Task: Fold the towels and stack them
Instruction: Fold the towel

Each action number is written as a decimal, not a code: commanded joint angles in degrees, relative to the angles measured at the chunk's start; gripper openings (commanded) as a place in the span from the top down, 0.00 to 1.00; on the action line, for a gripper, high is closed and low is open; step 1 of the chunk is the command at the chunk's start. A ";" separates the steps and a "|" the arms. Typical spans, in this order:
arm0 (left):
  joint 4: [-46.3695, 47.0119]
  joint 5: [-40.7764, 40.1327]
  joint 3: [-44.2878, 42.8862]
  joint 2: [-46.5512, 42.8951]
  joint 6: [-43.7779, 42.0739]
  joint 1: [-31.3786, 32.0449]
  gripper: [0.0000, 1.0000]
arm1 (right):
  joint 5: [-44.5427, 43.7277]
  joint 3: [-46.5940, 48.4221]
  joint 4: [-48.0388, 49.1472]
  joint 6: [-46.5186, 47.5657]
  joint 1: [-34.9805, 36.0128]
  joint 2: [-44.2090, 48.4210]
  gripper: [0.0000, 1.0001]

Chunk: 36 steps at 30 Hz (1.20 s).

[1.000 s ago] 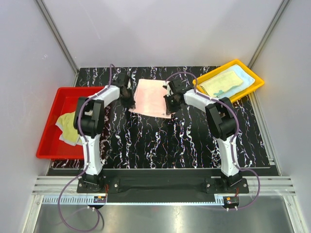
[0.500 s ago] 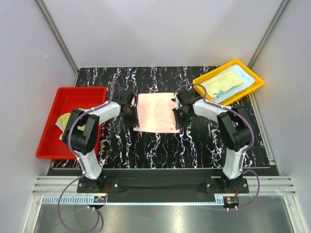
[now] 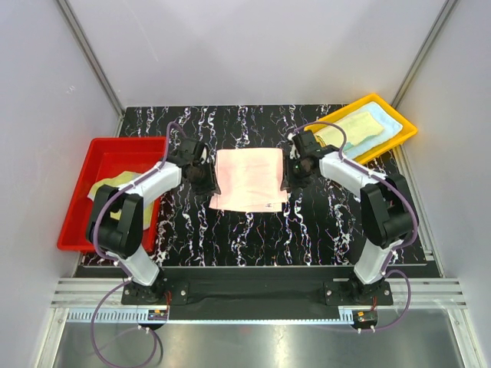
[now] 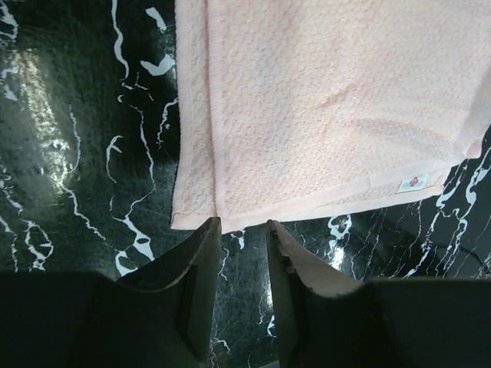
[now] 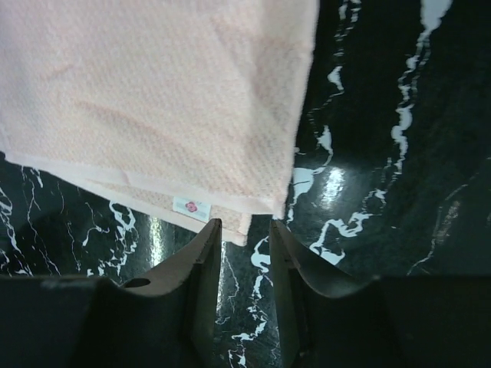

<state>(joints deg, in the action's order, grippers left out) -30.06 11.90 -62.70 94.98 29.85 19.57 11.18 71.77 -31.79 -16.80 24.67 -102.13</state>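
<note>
Pink towel (image 3: 249, 179) (underlayer mostly hidden), perhaps doubled

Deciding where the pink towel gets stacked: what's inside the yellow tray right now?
The yellow tray holds a pale yellow-green towel lying on top of a light blue towel, whose far edge shows. Whatever lies beneath those two is covered and cannot be seen.

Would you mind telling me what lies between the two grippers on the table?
The folded peach-pink towel lies flat between the left gripper and right gripper, clearest in the top view.
</note>
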 commanded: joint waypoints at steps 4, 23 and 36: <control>5.01 3.83 3.46 1.17 0.21 0.11 0.66 | 0.06 -0.92 2.78 -4.03 -1.99 -0.70 0.63; 6.87 3.40 5.74 4.25 2.32 0.90 0.69 | 0.77 -6.02 7.62 -4.38 -1.99 -5.63 0.71; 4.32 2.69 3.82 4.34 2.67 0.91 1.00 | 1.65 -5.06 6.84 -3.68 -1.99 -5.63 1.00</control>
<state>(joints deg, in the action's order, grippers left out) -24.80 14.83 -57.19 99.50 32.49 20.25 12.93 66.28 -24.27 -20.80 22.31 -107.44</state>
